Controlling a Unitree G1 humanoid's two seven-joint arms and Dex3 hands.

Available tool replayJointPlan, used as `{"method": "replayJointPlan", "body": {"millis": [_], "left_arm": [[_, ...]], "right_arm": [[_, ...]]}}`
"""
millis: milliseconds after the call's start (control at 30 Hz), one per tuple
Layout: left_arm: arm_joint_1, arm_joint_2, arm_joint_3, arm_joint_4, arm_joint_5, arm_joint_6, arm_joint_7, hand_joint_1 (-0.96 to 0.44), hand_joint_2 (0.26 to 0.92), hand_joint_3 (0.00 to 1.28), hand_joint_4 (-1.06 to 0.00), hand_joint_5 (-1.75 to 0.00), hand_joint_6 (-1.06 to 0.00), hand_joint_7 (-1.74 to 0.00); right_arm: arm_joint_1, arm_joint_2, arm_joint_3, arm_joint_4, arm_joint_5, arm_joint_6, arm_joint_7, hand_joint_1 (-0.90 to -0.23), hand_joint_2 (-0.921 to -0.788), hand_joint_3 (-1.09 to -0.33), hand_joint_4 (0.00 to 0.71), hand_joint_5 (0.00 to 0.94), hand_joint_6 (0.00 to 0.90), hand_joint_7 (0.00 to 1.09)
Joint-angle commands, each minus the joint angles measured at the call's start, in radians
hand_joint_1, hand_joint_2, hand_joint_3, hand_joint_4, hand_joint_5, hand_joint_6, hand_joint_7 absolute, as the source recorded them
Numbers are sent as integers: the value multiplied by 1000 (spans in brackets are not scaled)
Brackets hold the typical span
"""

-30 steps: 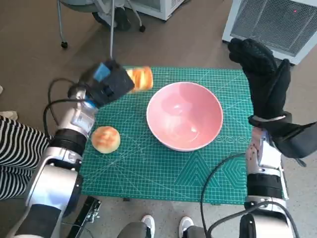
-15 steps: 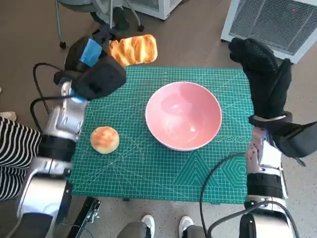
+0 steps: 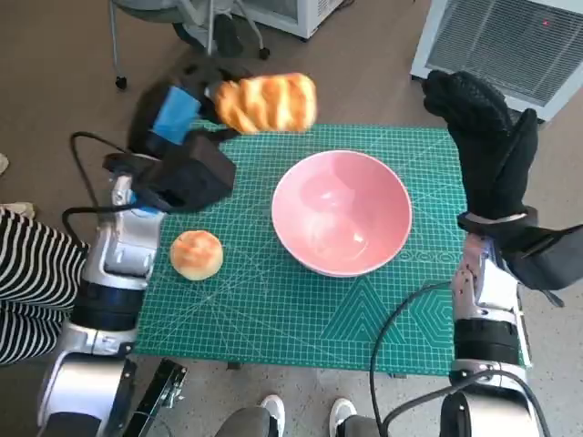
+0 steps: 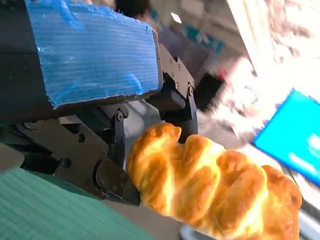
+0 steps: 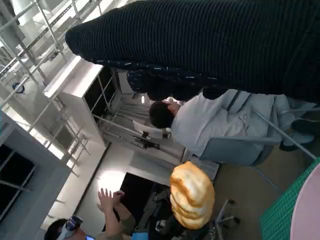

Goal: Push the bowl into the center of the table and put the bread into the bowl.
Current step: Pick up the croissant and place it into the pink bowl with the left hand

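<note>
On green cutting mat point(image 3: 301, 319): pink bowl point(image 3: 342, 214), round bun point(image 3: 197, 254); brown floor point(image 3: 55, 82).

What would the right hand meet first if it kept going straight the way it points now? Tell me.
Probably nothing: the right hand points upward off the table's far right corner, beside the pink bowl, though depth is unclear.

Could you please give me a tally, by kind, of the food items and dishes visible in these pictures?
Twisted bread loaf, held up by the left robot hand: 1
Round bread bun, on the green mat: 1
Pink bowl: 1
Total: 3
</note>
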Motion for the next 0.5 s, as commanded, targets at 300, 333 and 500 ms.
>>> {"method": "replayJointPlan", "body": {"millis": [300, 333, 500], "left_arm": [[-1, -67, -105, 16, 18, -10, -112, 2, 873, 15, -891, -962, -750, -1018], [-6, -72, -114, 41, 20, -22, -113, 2, 876, 15, -884, -972, -742, -1025], [-34, -93, -148, 154, 33, -74, -103, 2, 887, 16, -859, -1001, -714, -1054]], "right_arm": [[22, -6, 3, 6, -14, 4, -1, -708, -921, -671, 170, 0, 32, 515], [22, -7, 3, 6, -15, 3, -1, -708, -921, -671, 170, 0, 32, 515], [23, -8, 4, 4, -16, 4, -2, -708, -921, -671, 170, 0, 33, 515]]}}
